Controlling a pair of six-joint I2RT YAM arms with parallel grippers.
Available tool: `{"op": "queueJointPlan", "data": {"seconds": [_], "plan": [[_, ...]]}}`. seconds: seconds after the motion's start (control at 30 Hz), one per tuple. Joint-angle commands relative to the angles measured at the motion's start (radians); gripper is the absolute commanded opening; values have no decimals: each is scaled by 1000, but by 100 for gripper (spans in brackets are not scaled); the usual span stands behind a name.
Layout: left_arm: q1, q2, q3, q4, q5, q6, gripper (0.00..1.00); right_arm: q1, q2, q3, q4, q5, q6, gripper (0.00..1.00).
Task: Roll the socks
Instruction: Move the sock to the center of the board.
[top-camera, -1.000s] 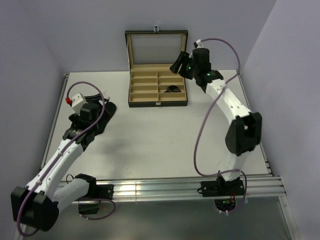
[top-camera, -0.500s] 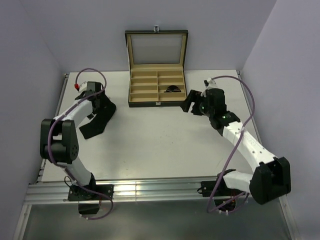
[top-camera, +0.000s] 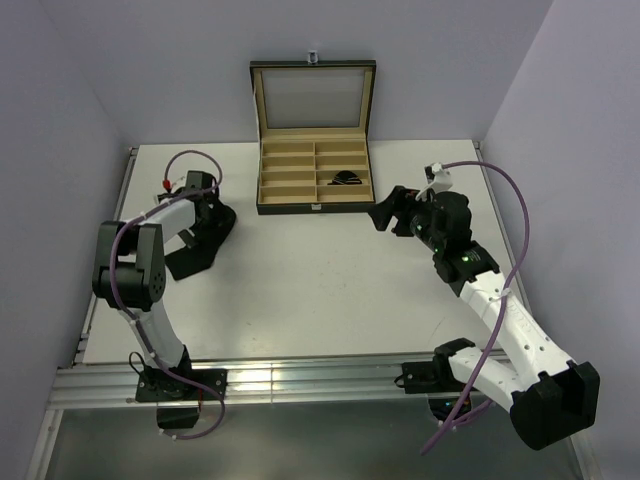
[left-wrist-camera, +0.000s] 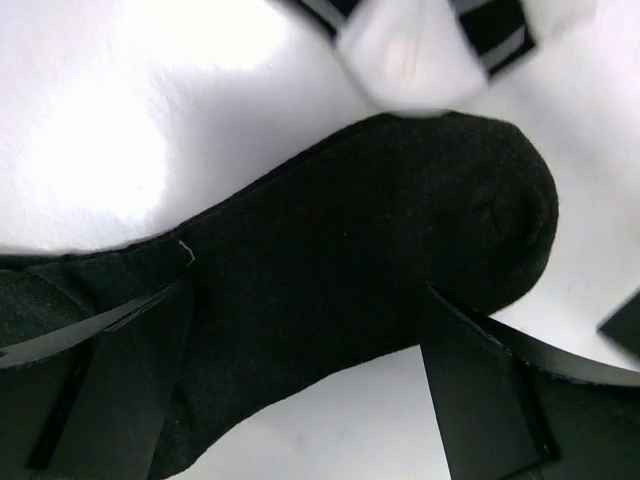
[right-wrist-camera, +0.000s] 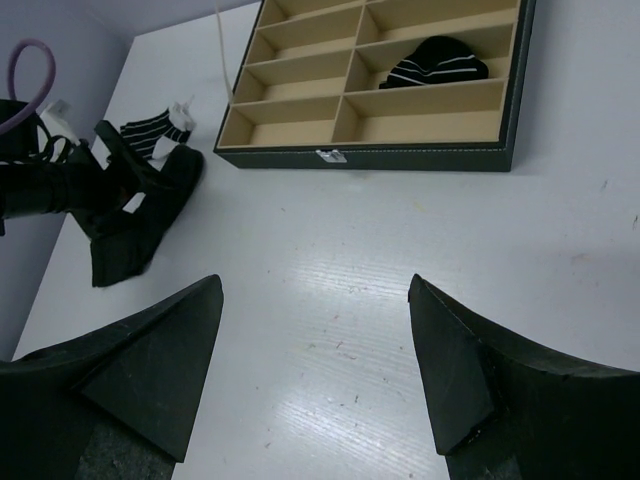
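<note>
1. While its jaws stand spread wide, the left gripper (left-wrist-camera: 305, 385) hangs low over a plain black sock (left-wrist-camera: 380, 230) at the left side of the table (top-camera: 300, 290). One finger shows on each side of the fabric. Whether the fingers touch the sock cannot be told from the wrist view.
2. The plain black sock lies flat and unrolled, its rounded toe end pointing away from the left gripper. A striped sock (right-wrist-camera: 150, 133), black with thin white bands, lies just beyond it, toward the table's back left corner.
3. Across the table, the right gripper (right-wrist-camera: 315, 300) hovers above the bare surface with its jaws parted and nothing between them. It is just to the right of the box (right-wrist-camera: 370, 158), facing toward the left arm.
4. The black box with tan lining sits at the back middle of the table, its lid (top-camera: 313, 98) standing upright.
5. One rolled striped sock (right-wrist-camera: 435, 60) rests as a small dark bundle in the box's right-hand column, in the second compartment from the front.
</note>
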Motion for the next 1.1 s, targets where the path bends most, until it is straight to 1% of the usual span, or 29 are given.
{"op": "queueJointPlan", "data": {"seconds": [0.0, 0.07, 0.17, 0.2, 0.27, 0.3, 0.37, 0.47, 0.57, 0.73, 0.83, 0.9, 0.97, 1.0, 1.03, 1.07], "plan": [[-95, -24, -100, -107, 100, -96, 98, -9, -25, -7, 15, 25, -20, 82], [-151, -68, -154, -128, 131, -144, 98, -7, -26, -6, 7, 30, -21, 82], [-318, -134, -203, -136, 168, -217, 98, -9, -29, -3, -2, 28, -23, 82], [-350, -148, -212, -133, 179, -259, 98, -7, -31, -4, -2, 28, -23, 82], [-410, -172, -214, -131, 191, -303, 98, -9, -37, -9, -2, 30, -23, 82], [-463, -172, -195, -127, 198, -332, 98, -7, -41, -10, -4, 31, -23, 82], [-525, -160, -168, -121, 199, -357, 98, -9, -48, -10, -11, 36, -24, 82], [-576, -110, -100, -78, 195, -386, 98, -7, -57, -12, -27, 40, -32, 82], [-590, -26, -7, -38, 217, -412, 98, -7, -66, -18, -42, 56, -37, 82], [-597, 122, 200, -1, 219, -454, 98, -7, -91, -33, -82, 71, -37, 82], [-604, 157, 297, -12, 232, -471, 98, -7, -115, -36, -102, 62, -37, 82], [-616, 136, 316, -21, 209, -472, 100, -9, -130, -32, -125, 30, -55, 82], [-628, 58, 302, -13, 180, -454, 99, -7, -143, -19, -146, -25, -79, 82], [-631, 24, 281, -12, 138, -431, 100, -6, -153, -21, -145, -51, -84, 82], [-636, -55, 265, -9, 113, -410, 99, -6, -163, -22, -139, -71, -95, 82], [-637, -98, 247, -5, 90, -390, 100, -6, -170, -21, -136, -87, -98, 82]]}}
